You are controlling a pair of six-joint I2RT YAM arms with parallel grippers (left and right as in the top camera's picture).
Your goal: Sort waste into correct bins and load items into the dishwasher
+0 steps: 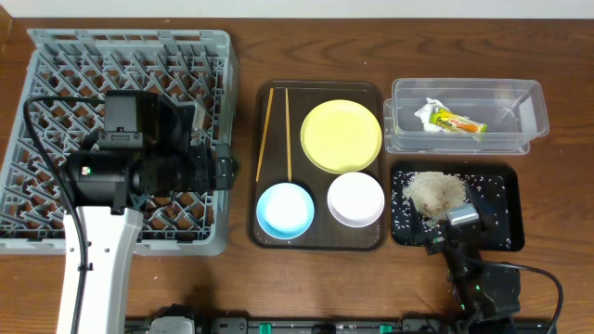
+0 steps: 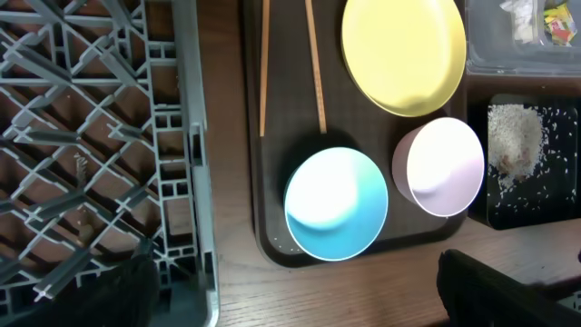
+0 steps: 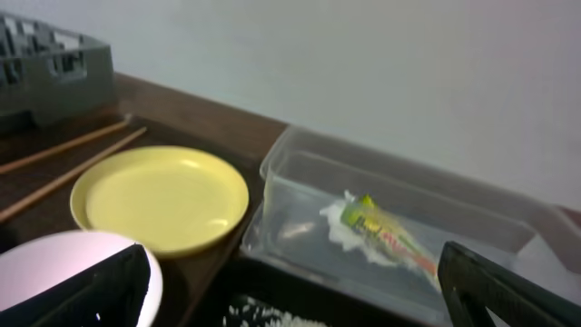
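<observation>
Glossy yellow plate [image 1: 342,135], clear plastic tub [image 1: 467,139], grey plastic rack [image 1: 56,65], wood-grain table [image 1: 241,278].

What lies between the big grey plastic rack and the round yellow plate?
Two thin wooden chopsticks, on the brown serving tray, seen from overhead.

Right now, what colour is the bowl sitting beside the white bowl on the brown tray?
The bowl is light blue, clearest in the left wrist view.
</observation>
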